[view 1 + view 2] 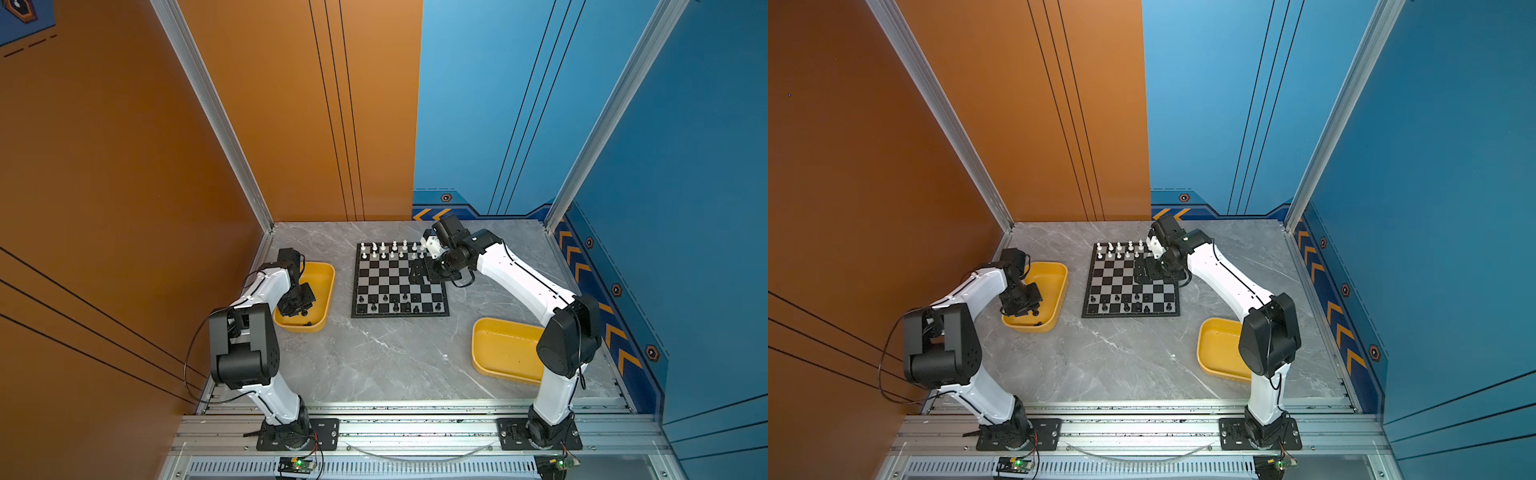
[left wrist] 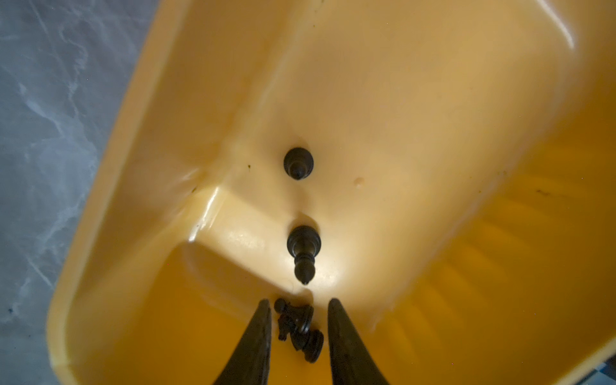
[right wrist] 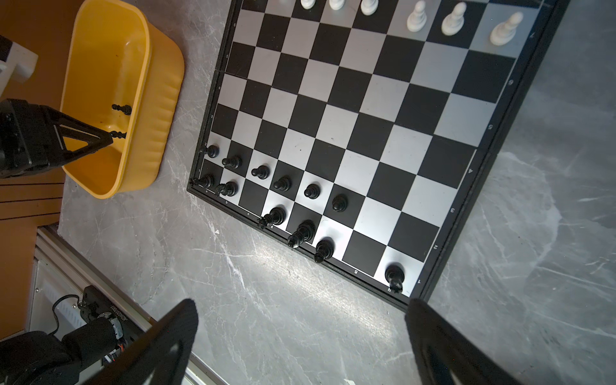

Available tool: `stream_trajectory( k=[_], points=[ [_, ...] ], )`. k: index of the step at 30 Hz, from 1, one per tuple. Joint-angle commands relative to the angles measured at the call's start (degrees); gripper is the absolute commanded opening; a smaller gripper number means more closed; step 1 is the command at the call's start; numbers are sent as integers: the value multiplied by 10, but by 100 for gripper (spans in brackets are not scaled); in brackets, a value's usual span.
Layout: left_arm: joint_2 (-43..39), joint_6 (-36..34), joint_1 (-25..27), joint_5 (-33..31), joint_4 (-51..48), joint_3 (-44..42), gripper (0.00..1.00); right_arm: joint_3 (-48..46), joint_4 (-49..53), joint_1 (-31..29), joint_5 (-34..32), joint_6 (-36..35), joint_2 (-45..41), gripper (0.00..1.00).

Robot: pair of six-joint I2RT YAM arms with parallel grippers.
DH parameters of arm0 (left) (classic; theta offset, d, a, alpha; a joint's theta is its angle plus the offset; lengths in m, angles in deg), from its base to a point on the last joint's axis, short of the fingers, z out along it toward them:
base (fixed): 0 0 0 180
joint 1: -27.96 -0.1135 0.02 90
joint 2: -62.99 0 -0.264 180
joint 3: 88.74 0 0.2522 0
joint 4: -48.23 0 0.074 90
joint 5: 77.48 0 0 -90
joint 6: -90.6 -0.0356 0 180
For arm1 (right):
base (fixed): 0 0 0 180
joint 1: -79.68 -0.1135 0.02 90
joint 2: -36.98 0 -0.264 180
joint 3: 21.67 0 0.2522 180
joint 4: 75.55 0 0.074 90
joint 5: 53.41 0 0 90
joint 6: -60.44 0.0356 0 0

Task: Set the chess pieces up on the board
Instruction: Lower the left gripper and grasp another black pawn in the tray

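Board (image 1: 382,282) between left tray (image 1: 327,286) and right tray (image 1: 503,349), chess pieces (image 1: 396,306) on board

Board (image 1: 390,282) showing black and silver-grey checks inside a black border, white chess pieces (image 1: 383,247) lining its far edge, black chess pieces (image 1: 395,306) lining its near edge, yellow trays (image 1: 322,286) flanking, table (image 1: 374,357) showing grey white-veined marbling.

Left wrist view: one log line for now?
left gripper: open, straddling fallen black pieces in yellow tray | right gripper: open, empty, above board | black side incomplete
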Motion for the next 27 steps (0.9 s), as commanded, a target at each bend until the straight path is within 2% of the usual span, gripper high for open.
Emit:
stream_trajectory(
  k=[1, 10, 16, 27],
  points=[
    [20, -13, -2, 5, 1, 20, 30, 16, 17, -2, -6, 6, 7, 100],
    [51, -20, -2, -3, 2, 35, 29, 18, 22, 3, -8, 6, 6, 100],
    [68, -22, 2, -5, 5, 38, 15, 16, 27, 6, -11, 4, 0, 100],
    [62, -21, 22, 1, 2, 50, 5, -6, 35, 15, -18, -4, -28, 100]
  ],
)
